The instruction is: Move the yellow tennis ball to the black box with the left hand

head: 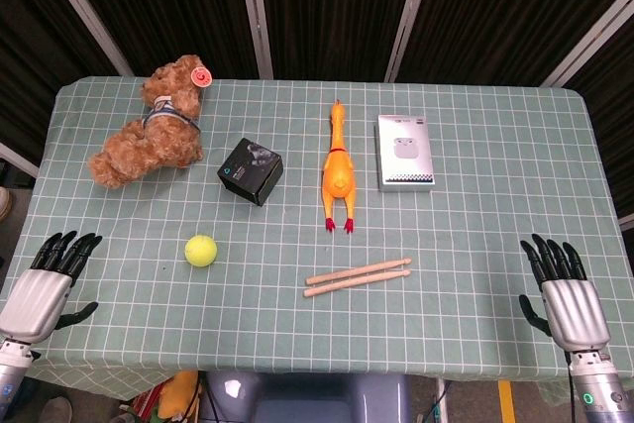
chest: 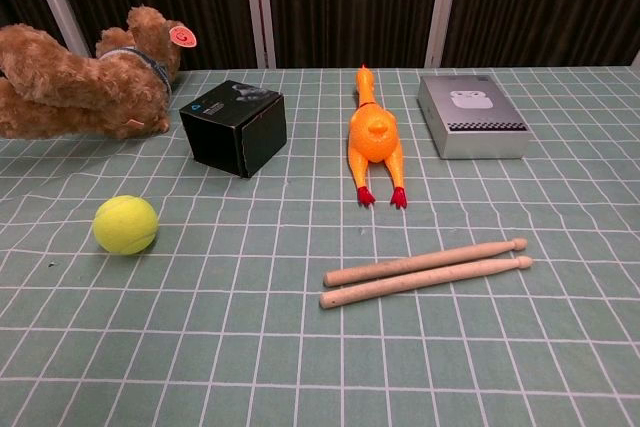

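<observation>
The yellow tennis ball lies on the checked cloth, left of centre. Behind it and a little to the right stands the black box, free of anything on top. My left hand is held open above the table's near left corner, well to the left of the ball and apart from it. At the near right corner my right hand is open too, fingers spread, holding nothing. Neither hand shows in the chest view.
A brown plush dog lies at the back left. An orange rubber chicken and a white earbuds box sit right of the black box. Two wooden drumsticks lie near the front centre.
</observation>
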